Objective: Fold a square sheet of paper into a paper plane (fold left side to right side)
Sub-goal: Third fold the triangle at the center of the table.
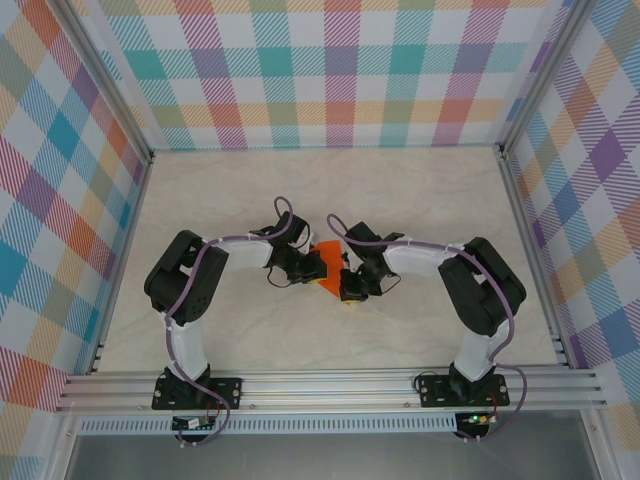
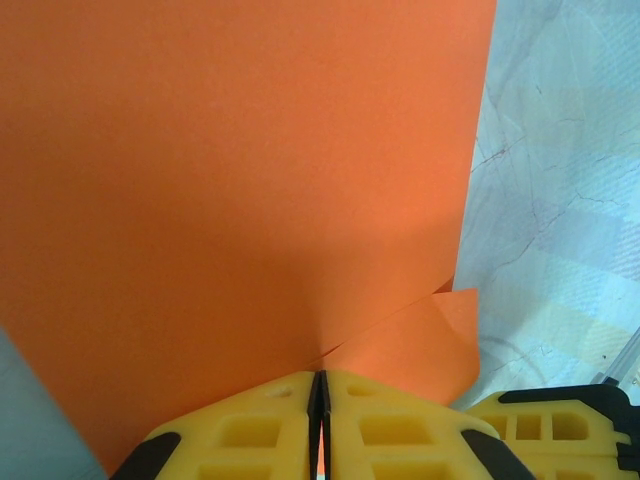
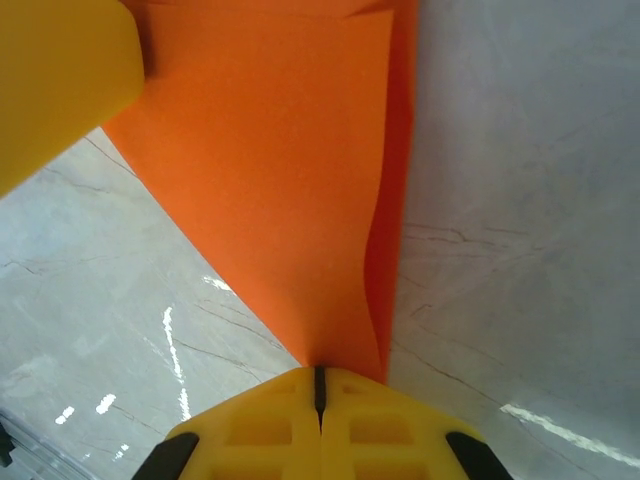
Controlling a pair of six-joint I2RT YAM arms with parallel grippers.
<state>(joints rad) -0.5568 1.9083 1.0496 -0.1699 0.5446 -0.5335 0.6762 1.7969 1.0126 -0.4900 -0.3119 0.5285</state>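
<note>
**Item:** the square sheet of paper [image 1: 322, 266], bright orange, being held over the middle of the counter [image 1: 420, 200], between the two arms. It is showing as partly doubled. In the right wrist view a second layer is running along its right-hand edge, and in the left wrist view a small flap is curling out at a lower corner.

**Left end effector** [image 2: 318, 385]: fingers slightly apart and opening, around an edge of the sheet, which is spreading straight ahead from the fingertips.

**Right end effector** [image 3: 320, 378]: fingers pressing together, pinching a tapering corner. The paper is widening forward from there toward the left end effector.

**Governing relation:** the sheet is spanning the gap between the two end effectors, the left one at the sheet's left, the right one gripping from its near right. Neither arm is nearer, as both are touching it. The doubled edge is running lengthwise away from the right fingertips, so the coming fold is probably depending on both end effectors travelling together without tearing. Whether the sheet is resting on the counter or hanging just off it cannot be told.
</note>
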